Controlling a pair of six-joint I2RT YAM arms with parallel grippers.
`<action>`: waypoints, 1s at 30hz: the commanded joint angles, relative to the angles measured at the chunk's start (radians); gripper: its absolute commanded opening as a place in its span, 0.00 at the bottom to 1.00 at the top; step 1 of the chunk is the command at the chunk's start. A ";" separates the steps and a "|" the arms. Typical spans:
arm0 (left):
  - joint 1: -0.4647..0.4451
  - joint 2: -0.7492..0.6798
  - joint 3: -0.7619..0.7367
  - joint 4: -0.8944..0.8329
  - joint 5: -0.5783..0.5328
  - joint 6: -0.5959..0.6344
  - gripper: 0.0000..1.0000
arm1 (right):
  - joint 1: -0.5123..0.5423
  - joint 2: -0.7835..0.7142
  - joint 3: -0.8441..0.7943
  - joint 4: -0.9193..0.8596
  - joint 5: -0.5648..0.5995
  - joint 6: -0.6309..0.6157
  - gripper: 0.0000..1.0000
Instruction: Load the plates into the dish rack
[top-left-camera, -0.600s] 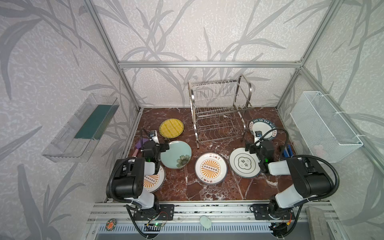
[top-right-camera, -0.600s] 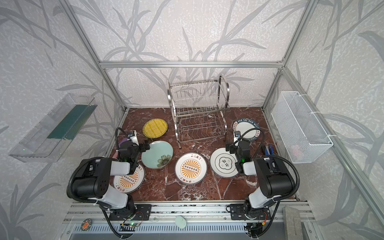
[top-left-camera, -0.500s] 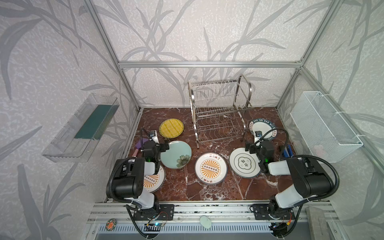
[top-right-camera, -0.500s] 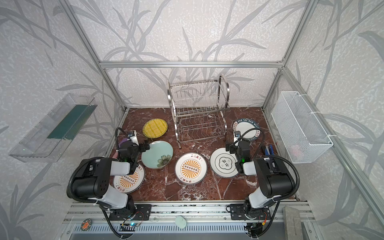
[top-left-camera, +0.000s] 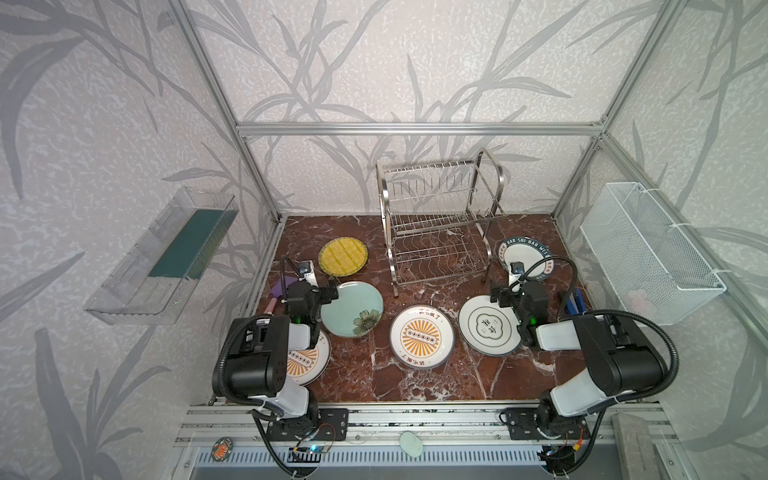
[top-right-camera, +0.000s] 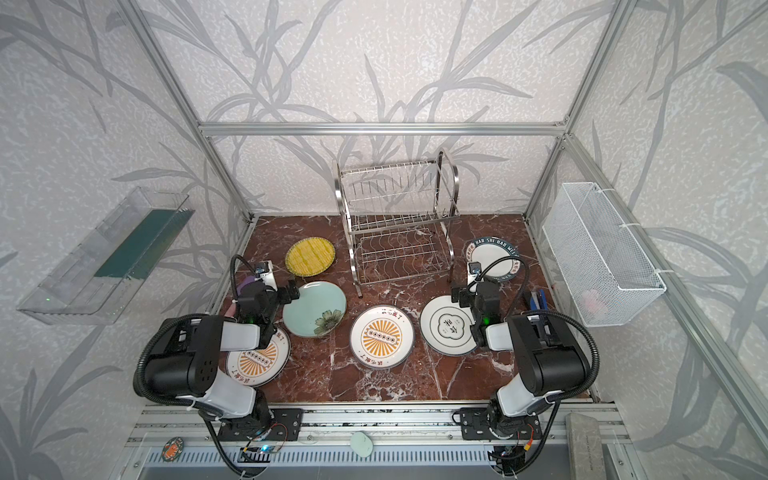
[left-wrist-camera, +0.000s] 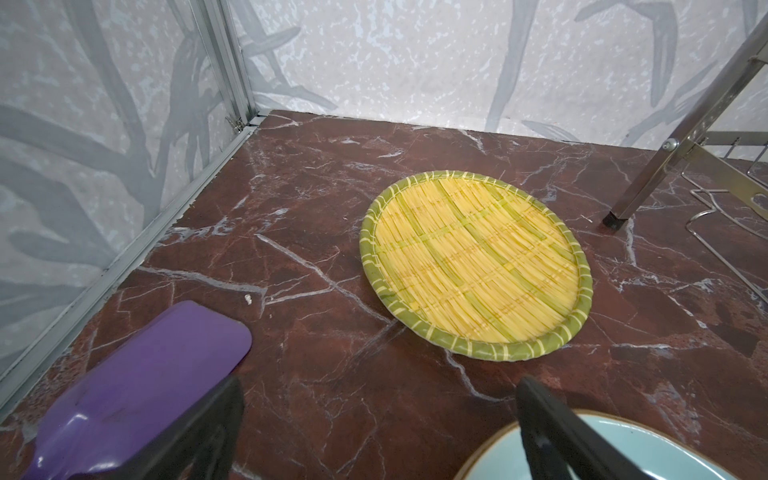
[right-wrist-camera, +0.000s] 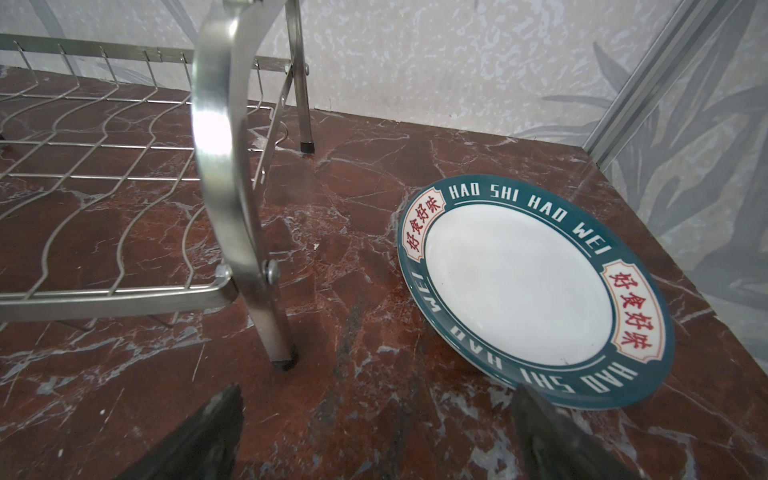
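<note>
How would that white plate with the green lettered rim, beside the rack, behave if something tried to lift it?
The green-rimmed plate looks glossy and glazed, so probably stiff and slippery to pinch. It lies flat on the marble tabletop, so its low edge may be hard to get under. It looks ceramic: likely breakable if dropped.

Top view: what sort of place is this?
Likely a robot test cell dressed as a kitchen: an aluminium frame with wallpapered panels, a left arm and right arm on a front rail, a dish rack among plates.
</note>
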 joint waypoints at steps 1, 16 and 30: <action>-0.004 0.005 0.021 -0.006 -0.005 0.021 0.99 | 0.003 0.004 0.012 0.029 -0.001 -0.002 0.99; -0.004 0.005 0.021 -0.007 -0.005 0.021 0.99 | 0.002 0.004 0.012 0.031 -0.001 -0.002 0.99; -0.016 -0.004 0.027 -0.024 -0.039 0.023 0.99 | 0.025 -0.230 0.068 -0.268 0.120 0.016 0.99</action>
